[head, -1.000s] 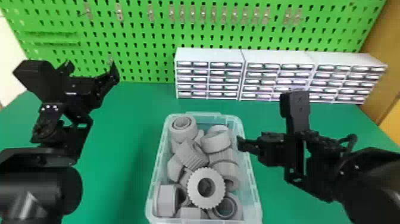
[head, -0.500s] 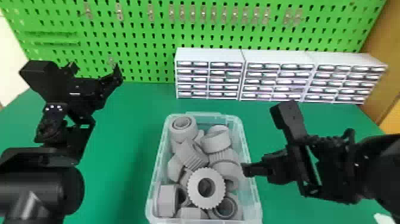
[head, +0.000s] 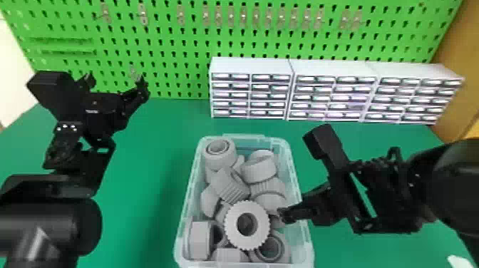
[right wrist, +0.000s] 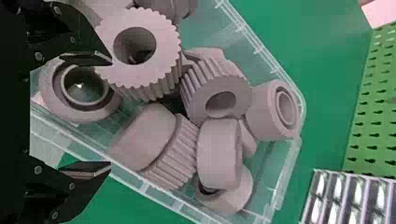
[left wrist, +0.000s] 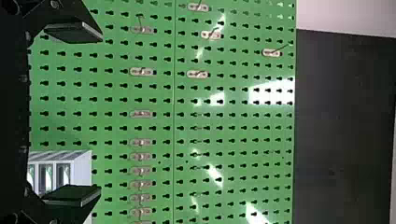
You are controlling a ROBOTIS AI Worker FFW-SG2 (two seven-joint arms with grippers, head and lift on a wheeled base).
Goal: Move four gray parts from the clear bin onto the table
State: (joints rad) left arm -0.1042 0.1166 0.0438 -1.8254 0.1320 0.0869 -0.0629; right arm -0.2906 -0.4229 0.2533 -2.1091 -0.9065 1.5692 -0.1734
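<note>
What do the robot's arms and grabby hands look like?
Mostly black! The left arm has a smooth, rounded section and small pale dots; the right arm has a boxy block. The left gripper and right gripper each have two flat, pointy fingers.

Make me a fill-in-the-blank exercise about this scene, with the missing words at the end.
The round, hollow parts in the clear plastic bin are coloured ____. The upright perforated board is coloured ____. The black right gripper is not shut but ____. The white drawer cabinets number ____.

Missing words: gray; green; open; three.
</note>
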